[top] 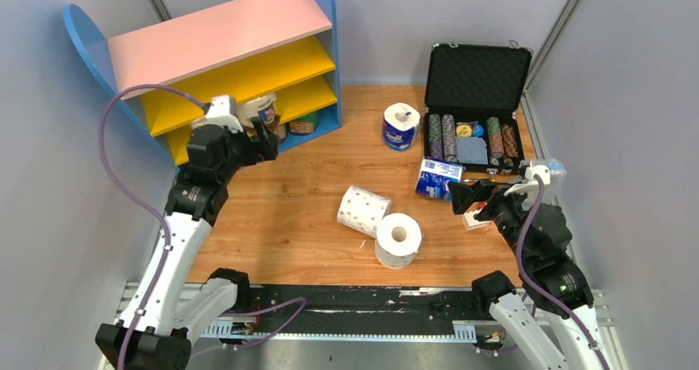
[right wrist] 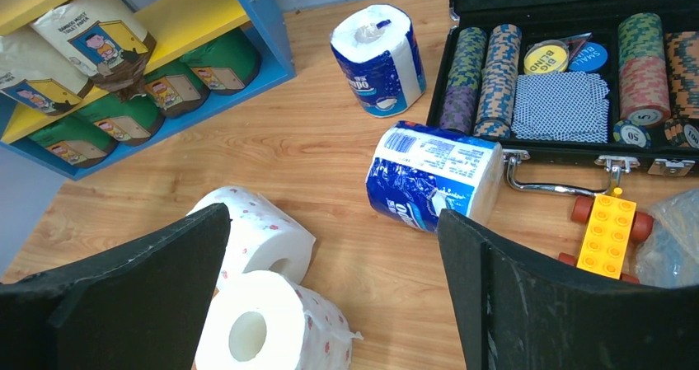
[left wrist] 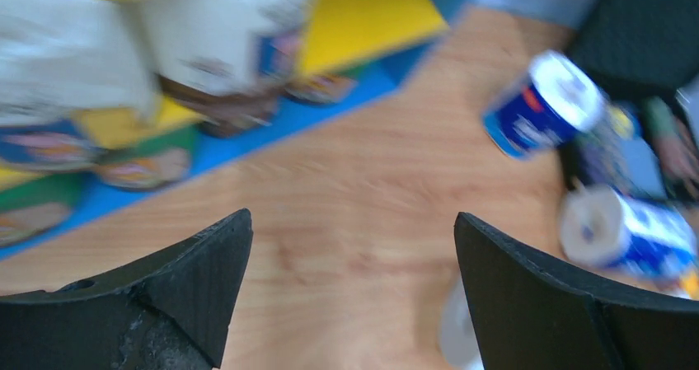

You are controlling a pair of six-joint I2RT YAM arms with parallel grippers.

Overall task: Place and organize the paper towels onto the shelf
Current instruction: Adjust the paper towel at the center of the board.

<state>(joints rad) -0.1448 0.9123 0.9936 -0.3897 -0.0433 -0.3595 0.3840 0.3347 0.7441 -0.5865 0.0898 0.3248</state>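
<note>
Left gripper (left wrist: pixel 353 292) gapes wide, empty, shelf (left wrist: pixel 363 11) just ahead. Right gripper (right wrist: pixel 330 296) wide too, empty; its wrist view shows green-wrapped rolls (right wrist: pixel 218 61) shelved, blue-printed roll (right wrist: pixel 433 176) ahead.

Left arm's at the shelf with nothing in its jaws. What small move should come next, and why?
Probably draw the open left gripper back from the shelf. Its jaws are empty, and four rolls remain on the table; the nearest is the dotted white roll.

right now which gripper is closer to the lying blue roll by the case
Right. The right gripper sits open just beside the blue roll; the left gripper is across the table at the shelf.
</note>
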